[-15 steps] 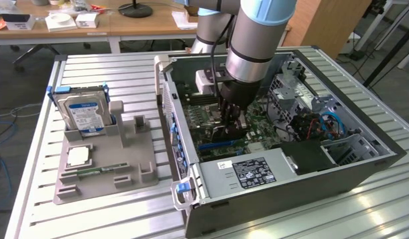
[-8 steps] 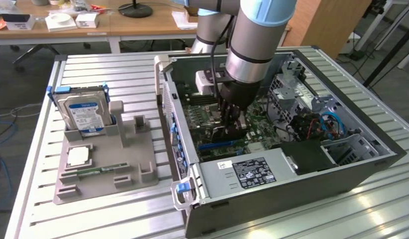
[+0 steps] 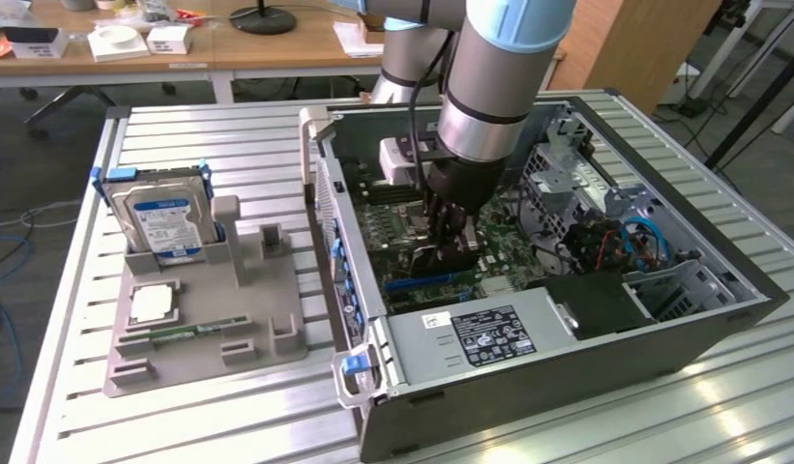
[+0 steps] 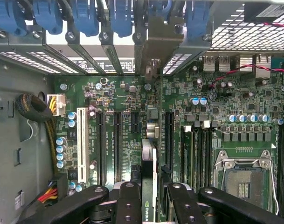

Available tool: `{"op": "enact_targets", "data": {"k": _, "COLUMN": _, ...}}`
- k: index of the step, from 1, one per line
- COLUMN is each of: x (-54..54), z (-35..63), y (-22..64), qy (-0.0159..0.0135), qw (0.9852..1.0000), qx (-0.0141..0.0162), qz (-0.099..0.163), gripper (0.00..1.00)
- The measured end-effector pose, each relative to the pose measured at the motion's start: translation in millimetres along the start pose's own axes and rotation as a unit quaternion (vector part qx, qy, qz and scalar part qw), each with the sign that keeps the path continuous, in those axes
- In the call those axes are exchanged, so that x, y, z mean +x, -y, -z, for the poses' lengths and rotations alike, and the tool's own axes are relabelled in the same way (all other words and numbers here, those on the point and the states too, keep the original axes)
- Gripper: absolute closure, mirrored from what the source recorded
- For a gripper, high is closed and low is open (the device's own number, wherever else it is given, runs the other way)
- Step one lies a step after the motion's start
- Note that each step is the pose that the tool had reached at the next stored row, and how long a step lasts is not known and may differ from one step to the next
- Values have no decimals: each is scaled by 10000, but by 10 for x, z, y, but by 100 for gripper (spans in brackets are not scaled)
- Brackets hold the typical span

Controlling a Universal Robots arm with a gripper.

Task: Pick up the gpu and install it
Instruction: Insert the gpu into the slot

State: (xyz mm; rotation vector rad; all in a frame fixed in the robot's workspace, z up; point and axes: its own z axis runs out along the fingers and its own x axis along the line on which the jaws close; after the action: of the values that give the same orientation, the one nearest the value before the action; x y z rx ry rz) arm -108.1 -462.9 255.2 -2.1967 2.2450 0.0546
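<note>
My gripper [image 3: 451, 237] reaches down into the open computer case [image 3: 706, 324], over the green motherboard [image 3: 500, 242]. It is shut on the gpu [image 3: 443, 263], a dark card held on edge just above the board. In the wrist view the black fingers [image 4: 128, 200] clamp the gpu [image 4: 154, 170], which is seen edge-on between them. The card runs forward to its pale metal bracket [image 4: 156, 44] at the case's rear slot openings. It hangs over the gap between the black expansion slots [image 4: 117, 144] and another black slot [image 4: 169, 140].
A white slot [image 4: 79, 144], an empty CPU socket [image 4: 244, 172] and a cable bundle [image 4: 32, 107] lie around the card. Blue latches [image 4: 86, 16] line the rear wall. Outside the case, a grey fixture [image 3: 261, 319] holds a silver hard drive [image 3: 164, 217] and a green memory stick [image 3: 177, 333].
</note>
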Motion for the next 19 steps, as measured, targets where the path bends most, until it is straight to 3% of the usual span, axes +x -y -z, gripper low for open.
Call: {"op": "enact_targets", "data": {"k": 19, "x": 0, "z": -21, "y": 1, "qy": 0, "qw": 10000, "qx": 0, "qz": -10, "gripper": 73}}
